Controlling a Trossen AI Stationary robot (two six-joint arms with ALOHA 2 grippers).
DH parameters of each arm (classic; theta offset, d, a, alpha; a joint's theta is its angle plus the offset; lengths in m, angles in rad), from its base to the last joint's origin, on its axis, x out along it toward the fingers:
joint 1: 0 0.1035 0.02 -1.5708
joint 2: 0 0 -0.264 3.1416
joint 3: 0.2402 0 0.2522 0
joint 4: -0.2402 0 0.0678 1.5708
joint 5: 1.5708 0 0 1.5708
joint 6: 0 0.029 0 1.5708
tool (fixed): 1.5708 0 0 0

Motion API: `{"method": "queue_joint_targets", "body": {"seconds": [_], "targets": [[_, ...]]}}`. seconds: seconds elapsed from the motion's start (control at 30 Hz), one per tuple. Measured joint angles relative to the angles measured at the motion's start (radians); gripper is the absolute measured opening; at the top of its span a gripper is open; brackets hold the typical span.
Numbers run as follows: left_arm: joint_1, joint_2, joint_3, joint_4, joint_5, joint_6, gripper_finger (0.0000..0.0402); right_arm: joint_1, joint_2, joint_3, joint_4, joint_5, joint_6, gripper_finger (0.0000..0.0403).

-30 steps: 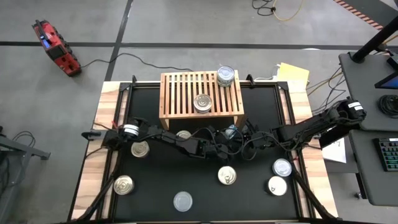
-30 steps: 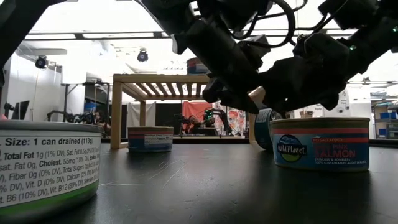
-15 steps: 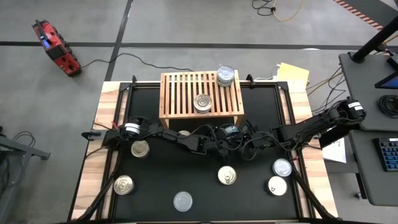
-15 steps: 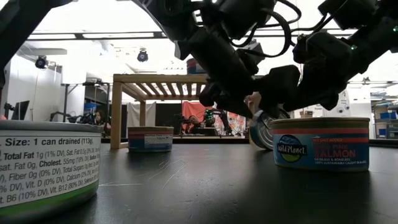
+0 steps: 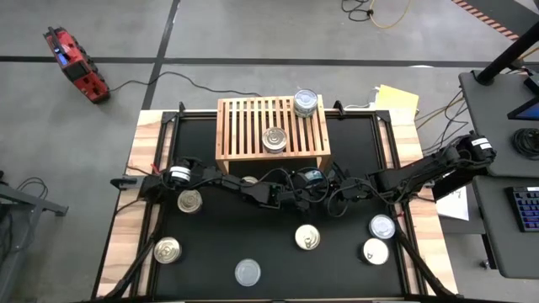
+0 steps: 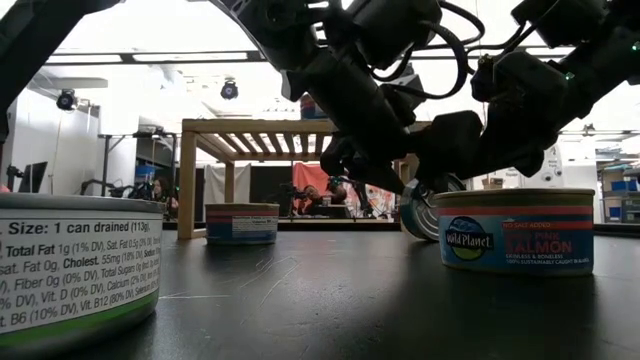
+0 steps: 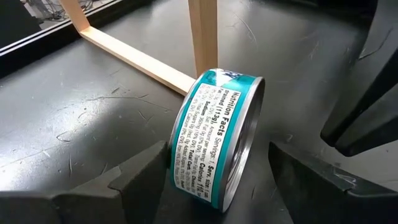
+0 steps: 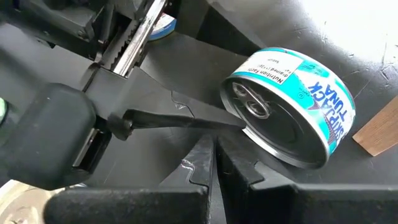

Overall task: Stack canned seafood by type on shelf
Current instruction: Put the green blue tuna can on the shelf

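A teal-labelled tuna can [image 7: 214, 130] stands tilted on its lower rim on the black mat, just in front of the light-wood shelf's [image 5: 272, 126] front right leg [image 7: 203, 34]. Its pull-tab lid [image 8: 273, 121] faces my right gripper. My left gripper [image 7: 219, 149] is open, with a finger on either side of the can. My right gripper [image 8: 216, 146] is shut, its tips low at the lid's rim. On the shelf, one silver can [image 5: 274, 139] sits on the slats and a short stack [image 5: 306, 103] at the far right corner. My left gripper comes level from the table's left and straddles the can across its thickness. One finger [image 7: 149, 171] lies against the can's wall on the bottom-face side; the other finger [image 7: 305, 174] stands apart from the lid. My right gripper's shut fingertips [image 8: 239, 158] sit beside the lid's lower rim [image 8: 252, 140], coming from the table's right; whether they touch it I cannot tell.
One can [image 5: 248, 180] sits just in front of the shelf. Loose cans lie on the mat at left [image 5: 190, 201], near left [image 5: 167, 250], near middle [image 5: 248, 272], centre [image 5: 307, 238] and right [image 5: 382, 225], [image 5: 375, 251]. In the low view a salmon can [image 6: 515, 230] stands before the tilted can.
The teal can stood nearly upright on its rim and has tipped lower into a lean, its lid now showing more in the low view. My left gripper has edged toward the can. The right gripper has kept its place.
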Motion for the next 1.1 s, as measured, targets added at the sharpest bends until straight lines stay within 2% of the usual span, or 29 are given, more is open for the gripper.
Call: {"method": "queue_joint_targets", "body": {"seconds": [0.4, 0.67, 0.93, 1.1], "targets": [[0.025, 0.0, 0.0, -0.018, -0.011, 0.004, 0.0263, 0.0, 0.0, 0.0, 0.0, 0.0, 0.001, 0.0012], [0.047, 0.0, 0.0, -0.004, 0.085, 0.071, 0.0258, 0.0, 0.0, 0.0, 0.0, 0.0, 0.001, 0.0012], [0.045, 0.0, 0.0, 0.005, 0.173, 0.099, 0.0197, 0.0, 0.0, 0.0, 0.0, 0.0, 0.001, 0.0012], [0.045, 0.0, 0.0, 0.005, 0.201, 0.108, 0.013, 0.0, 0.0, 0.0, 0.0, 0.0, 0.001, 0.0012]]}}
